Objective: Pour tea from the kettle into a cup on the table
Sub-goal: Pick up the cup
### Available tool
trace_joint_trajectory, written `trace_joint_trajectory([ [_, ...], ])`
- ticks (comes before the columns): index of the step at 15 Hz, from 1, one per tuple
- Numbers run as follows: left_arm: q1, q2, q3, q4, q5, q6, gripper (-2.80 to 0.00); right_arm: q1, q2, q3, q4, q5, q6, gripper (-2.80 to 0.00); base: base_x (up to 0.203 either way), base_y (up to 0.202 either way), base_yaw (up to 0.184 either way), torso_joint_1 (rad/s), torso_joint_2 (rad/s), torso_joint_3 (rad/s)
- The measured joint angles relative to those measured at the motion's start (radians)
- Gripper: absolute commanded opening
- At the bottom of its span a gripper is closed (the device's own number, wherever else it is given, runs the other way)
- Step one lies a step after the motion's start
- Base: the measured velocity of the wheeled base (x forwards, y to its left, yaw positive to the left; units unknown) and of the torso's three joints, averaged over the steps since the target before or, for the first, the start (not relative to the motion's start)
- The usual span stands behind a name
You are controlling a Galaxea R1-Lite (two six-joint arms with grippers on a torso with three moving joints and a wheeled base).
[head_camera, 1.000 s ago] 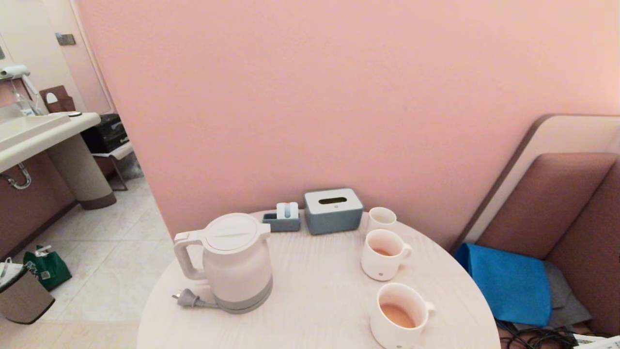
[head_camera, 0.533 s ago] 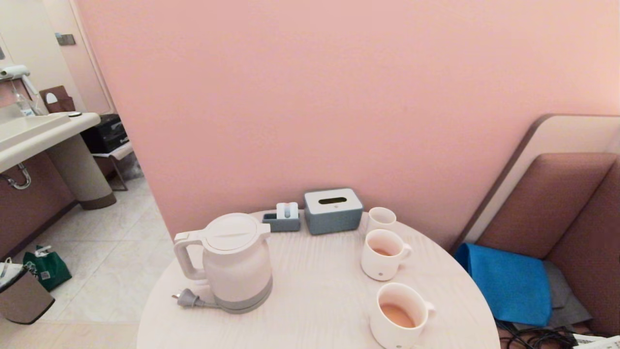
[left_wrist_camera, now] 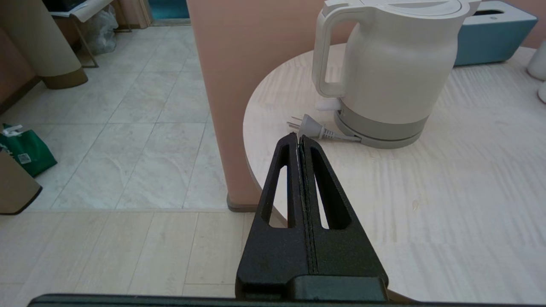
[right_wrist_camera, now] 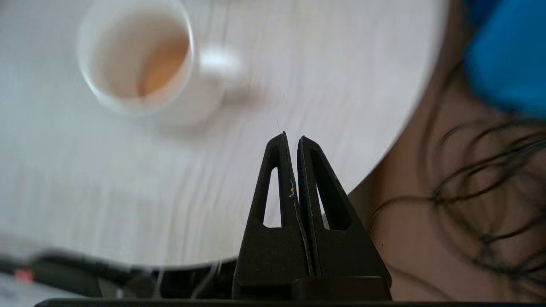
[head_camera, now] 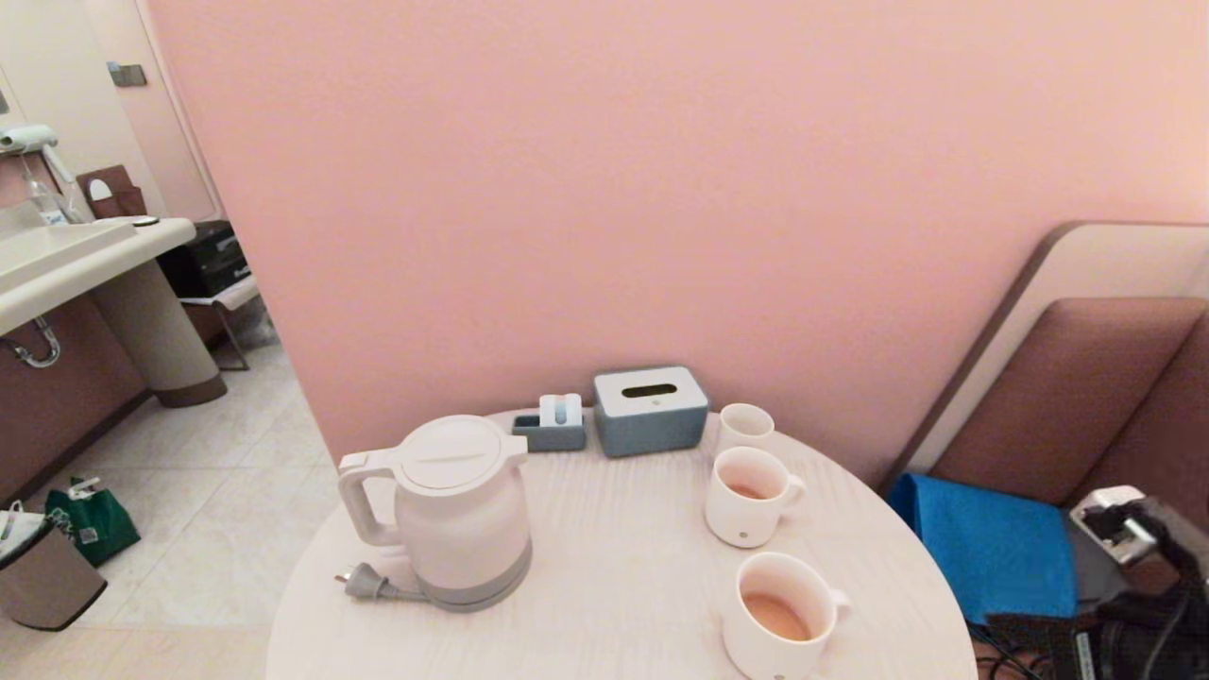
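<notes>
The white kettle [head_camera: 463,510] stands upright on the left of the round table [head_camera: 614,576], lid on, handle to the left, its grey plug [head_camera: 364,583] lying beside it. Two white mugs stand on the right: the near mug [head_camera: 779,614] holds pale reddish-brown tea [head_camera: 774,614], and the far mug [head_camera: 746,496] holds a little tea [head_camera: 746,491]. My left gripper [left_wrist_camera: 298,137] is shut and empty, over the table's left front edge, just short of the plug [left_wrist_camera: 309,127]. My right gripper [right_wrist_camera: 291,137] is shut and empty, over the right front edge, apart from the near mug [right_wrist_camera: 140,64].
A small handleless cup [head_camera: 744,425], a grey tissue box [head_camera: 650,409] and a small grey holder [head_camera: 553,430] stand at the back by the pink wall. A blue cushion [head_camera: 992,548], sofa and cables [right_wrist_camera: 490,183] lie to the right. A bin [head_camera: 38,576] stands on the floor at the left.
My right arm has come into the head view at the lower right, beside the table. The kettle and mugs have not moved.
</notes>
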Motion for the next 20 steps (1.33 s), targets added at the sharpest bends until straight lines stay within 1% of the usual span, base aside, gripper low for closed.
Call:
trace_joint_trajectory([
  [3,0.0,0.0,0.0,0.001,0.0,0.0,-2.8,0.005,0.145,0.154,-0.325,0.024,0.004,-2.8,0.0,0.0,0.0,0.0,0.0,0.0],
  [5,0.0,0.0,0.0,0.001,-0.001,0.0,-2.8,0.006,0.249,0.201,-0.53,0.025,0.034,-2.8,0.0,0.0,0.0,0.0,0.0,0.0],
  [7,0.0,0.0,0.0,0.001,0.0,0.0,-2.8,0.008,0.352,0.227,-0.687,0.024,0.051,-2.8,0.0,0.0,0.0,0.0,0.0,0.0],
  [9,0.0,0.0,0.0,0.0,0.0,0.0,-2.8,0.027,0.451,0.258,-0.833,0.022,0.055,-2.8,0.0,0.0,0.0,0.0,0.0,0.0],
  [10,0.0,0.0,-0.001,0.0,0.0,0.0,-2.8,0.046,0.486,0.27,-0.877,0.02,0.056,-2.8,0.0,0.0,0.0,0.0,0.0,0.0],
  [11,0.0,0.0,-0.001,0.0,0.0,0.0,-2.8,0.062,0.516,0.279,-0.889,0.021,0.056,-2.8,0.0,0.0,0.0,0.0,0.0,0.0],
  [15,0.0,0.0,-0.001,0.0,0.0,0.0,-2.8,0.115,0.582,0.286,-0.872,0.022,0.055,-2.8,0.0,0.0,0.0,0.0,0.0,0.0],
  [20,0.0,0.0,0.0,0.0,0.0,0.0,-2.8,0.125,0.669,0.287,-0.976,0.019,0.054,-2.8,0.0,0.0,0.0,0.0,0.0,0.0],
])
